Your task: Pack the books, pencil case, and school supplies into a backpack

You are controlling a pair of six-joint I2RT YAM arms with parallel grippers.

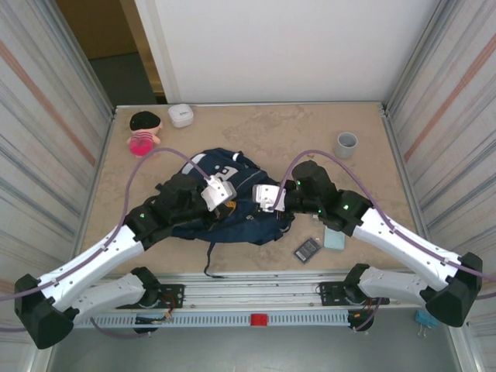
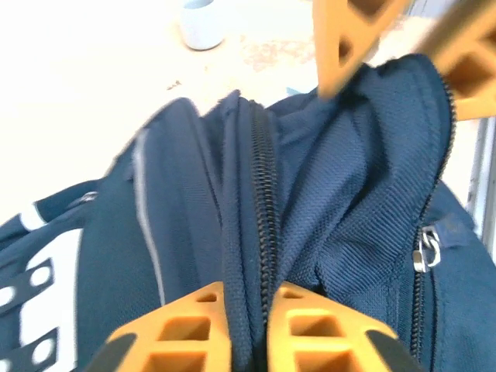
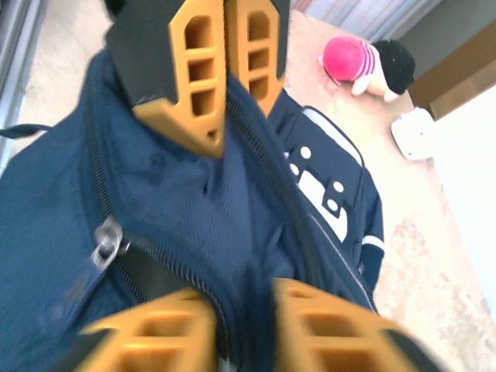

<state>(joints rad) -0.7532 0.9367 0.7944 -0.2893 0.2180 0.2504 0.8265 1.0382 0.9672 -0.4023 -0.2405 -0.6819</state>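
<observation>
**Q:** Why are your left jaws clamping shut on the backpack (image 2: 325, 201) zipper seam, mid-desk (image 1: 271, 132)?

**A:** You are probably lifting its mouth for loading. Your right jaws are standing part-open astride the opposite lip. The calculator is lying at the backpack's 4 o'clock.

Readable text: none that I can make out from here.
White patches (image 3: 316, 184) on the backpack (image 1: 240, 223): dark dots and blocks, no letters or numbers legible.
Gridded face of the dark grey rectangle (image 1: 307, 249): too small to read.
</observation>
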